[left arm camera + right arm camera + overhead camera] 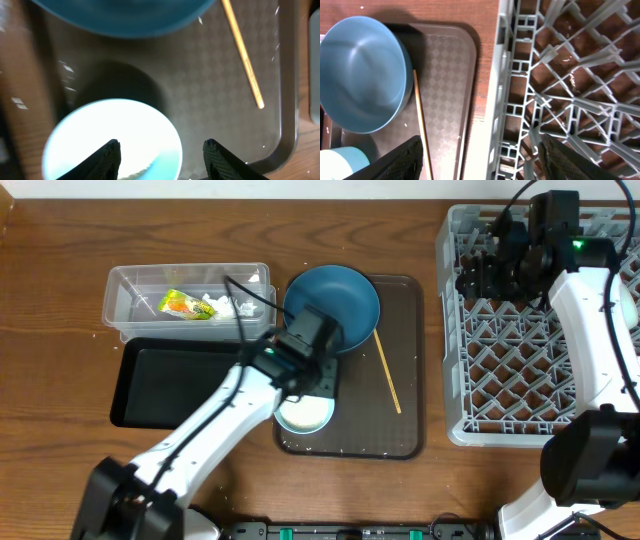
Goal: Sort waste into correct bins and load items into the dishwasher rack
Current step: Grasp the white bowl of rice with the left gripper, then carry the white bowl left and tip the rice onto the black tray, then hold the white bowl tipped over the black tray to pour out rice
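Wrapper (pixel 181 305) in clear tub (pixel 120 290); plate (pixel 335 300), stick (pixel 388 375), mint bowl (pixel 115 125) under L end effector (pixel 160 155) (apart) unracked; R end effector (pixel 482 150) apart above rack (pixel 520 100).

Spread gripper (pixel 480 141) straddles grey rack (pixel 502 85) rim; blue plate (pixel 360 70), stick (pixel 420 117) seemingly on tray (pixel 447 65).

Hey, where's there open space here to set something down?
Free: the black tray, beside the clear tub; on the brown tray, the strip right of the wooden stick; the rack, its near half. Crowded: that tray's left side, with blue plate, mint bowl and left gripper.
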`<action>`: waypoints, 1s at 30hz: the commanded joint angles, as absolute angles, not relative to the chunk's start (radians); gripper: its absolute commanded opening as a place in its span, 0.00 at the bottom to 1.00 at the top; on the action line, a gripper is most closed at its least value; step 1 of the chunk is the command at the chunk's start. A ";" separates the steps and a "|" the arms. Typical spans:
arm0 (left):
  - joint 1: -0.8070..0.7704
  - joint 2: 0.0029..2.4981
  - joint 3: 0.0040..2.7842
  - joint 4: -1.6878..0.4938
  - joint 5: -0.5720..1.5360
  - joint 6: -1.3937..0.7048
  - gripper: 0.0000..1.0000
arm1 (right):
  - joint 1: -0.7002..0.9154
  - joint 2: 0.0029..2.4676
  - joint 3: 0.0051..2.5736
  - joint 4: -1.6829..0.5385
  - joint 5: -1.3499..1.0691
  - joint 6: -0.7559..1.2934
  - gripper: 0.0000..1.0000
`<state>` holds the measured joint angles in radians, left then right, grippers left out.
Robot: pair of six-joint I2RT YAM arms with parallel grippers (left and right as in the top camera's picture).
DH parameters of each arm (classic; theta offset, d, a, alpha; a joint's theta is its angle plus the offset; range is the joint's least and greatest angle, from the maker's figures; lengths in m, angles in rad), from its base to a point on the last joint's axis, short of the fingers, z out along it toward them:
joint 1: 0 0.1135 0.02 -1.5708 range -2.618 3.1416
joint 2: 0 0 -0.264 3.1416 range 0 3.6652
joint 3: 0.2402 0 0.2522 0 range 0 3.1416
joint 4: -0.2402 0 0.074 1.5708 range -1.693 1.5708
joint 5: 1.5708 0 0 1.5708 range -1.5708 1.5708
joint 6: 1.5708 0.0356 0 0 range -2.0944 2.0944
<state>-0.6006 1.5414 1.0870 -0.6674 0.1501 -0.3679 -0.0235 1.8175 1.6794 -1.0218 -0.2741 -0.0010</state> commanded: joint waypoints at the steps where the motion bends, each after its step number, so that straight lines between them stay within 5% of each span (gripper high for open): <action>1: -0.641 1.600 1.077 -0.655 0.141 -0.406 0.56 | -0.012 1.822 1.673 -1.026 -0.284 -0.017 0.73; 9: -0.702 1.745 1.077 -0.637 0.141 -0.414 0.54 | -0.012 1.822 1.673 -1.029 -0.277 -0.024 0.74; 21: -0.704 1.762 1.079 -0.630 0.134 -0.436 0.08 | -0.012 1.822 1.673 -1.029 -0.258 -0.024 0.75; 30: -0.701 1.656 1.079 -0.663 0.048 -0.435 0.06 | -0.012 1.822 1.673 -1.031 -0.236 -0.024 0.76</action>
<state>-0.7033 1.7058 1.0821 -0.6533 0.0826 -0.4412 -0.0181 1.8175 1.6791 -1.0283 -0.2539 -0.0113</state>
